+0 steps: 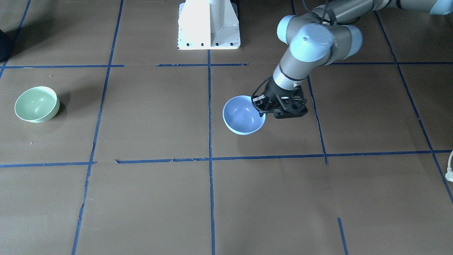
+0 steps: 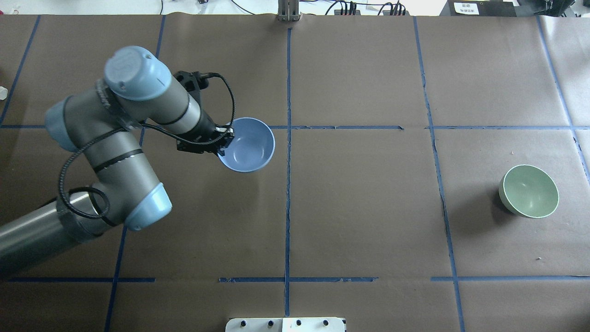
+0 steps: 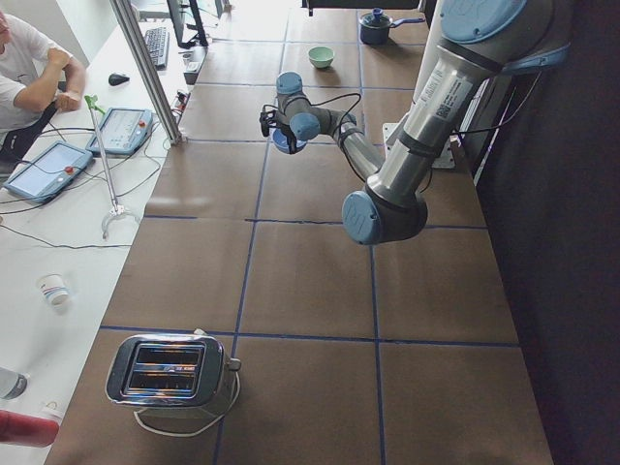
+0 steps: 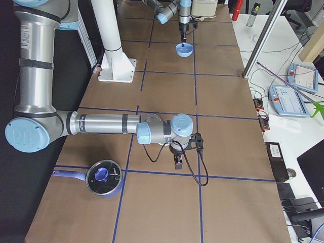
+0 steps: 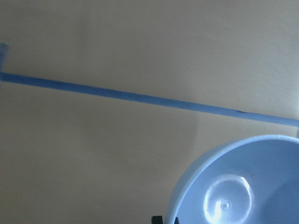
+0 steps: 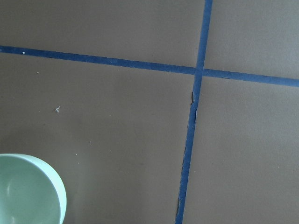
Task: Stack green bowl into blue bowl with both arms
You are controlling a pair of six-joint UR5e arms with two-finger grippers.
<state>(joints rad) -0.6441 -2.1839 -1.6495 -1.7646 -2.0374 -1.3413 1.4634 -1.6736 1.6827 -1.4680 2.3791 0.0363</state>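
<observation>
Bowls like these look light, rigid and slick, so the rim is the place to pinch. The left gripper [image 2: 225,138] clamps the blue bowl [image 2: 249,144] by its rim; the green bowl [image 2: 528,191] sits on the counter [image 2: 368,207], well apart. The right gripper [image 4: 178,163] is open.

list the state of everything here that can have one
blue bowl: upright, empty, rim pinched by the left claw
green bowl: upright, empty, resting on the table, nothing touching it
left claw: shut on the blue bowl's rim
right claw: above the table, open
pot: covered
toaster: upright, slots look empty
</observation>
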